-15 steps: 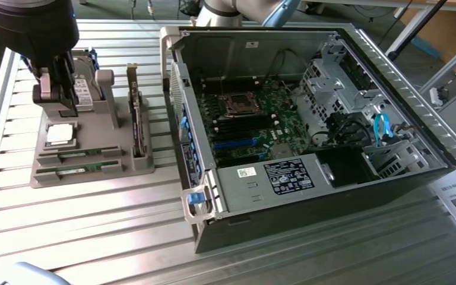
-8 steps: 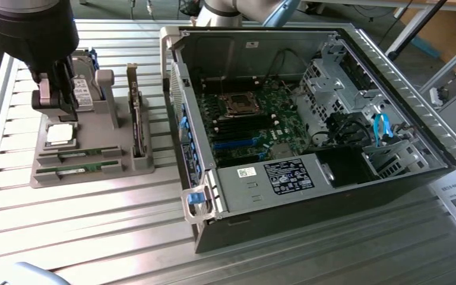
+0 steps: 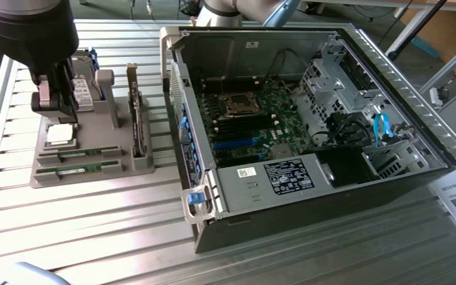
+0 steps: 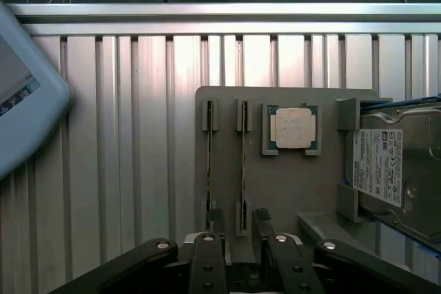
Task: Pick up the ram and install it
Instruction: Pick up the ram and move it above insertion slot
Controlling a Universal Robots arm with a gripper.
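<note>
hand (image 4: 238,219) spread, empty, above the holder (image 4: 289,191) on the table (image 4: 124,135). ram (image 4: 242,163), the stick nearer the processor (image 4: 293,129), stands on edge in its slot, in line between the fingers; long axis crosswise to the closing line.

Shiny ribbed metal table (image 4: 138,135); matt grey plastic holder (image 4: 289,191).

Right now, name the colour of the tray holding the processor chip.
The tray is grey; the wrist view shows it best.
</note>
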